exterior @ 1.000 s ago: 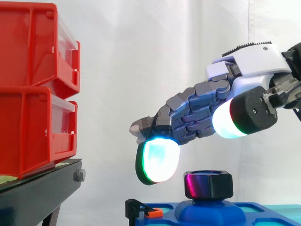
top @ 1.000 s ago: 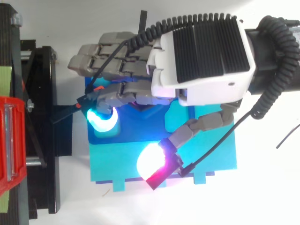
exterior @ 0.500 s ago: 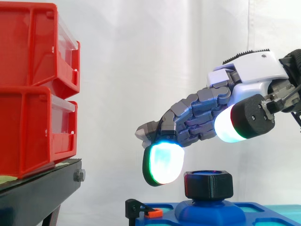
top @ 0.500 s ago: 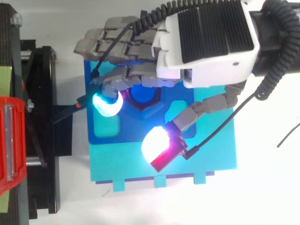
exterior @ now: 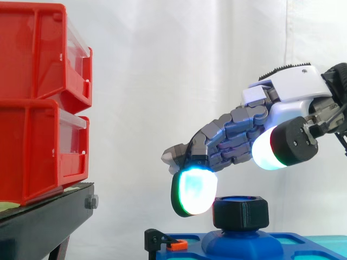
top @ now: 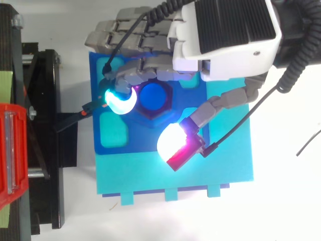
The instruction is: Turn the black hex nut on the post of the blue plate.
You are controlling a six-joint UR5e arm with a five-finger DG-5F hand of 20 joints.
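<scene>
Overhead, hand (exterior: pixel 233 138) hovers w/ fingers loosely spread, gripping nothing. One fingertip (exterior: pixel 194 192) sits just beside black hex nut (exterior: pixel 240 212) on blue plate (top: pixel 140 136).

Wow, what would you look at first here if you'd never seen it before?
The robot hand reaching in from the right, with fat fingertips that glow cyan and white. It hovers over a black hex nut on the post of a blue plate at the bottom, with one glowing tip hanging just left of the nut. On the left, two bright red bins are stacked on a black stand.
</scene>
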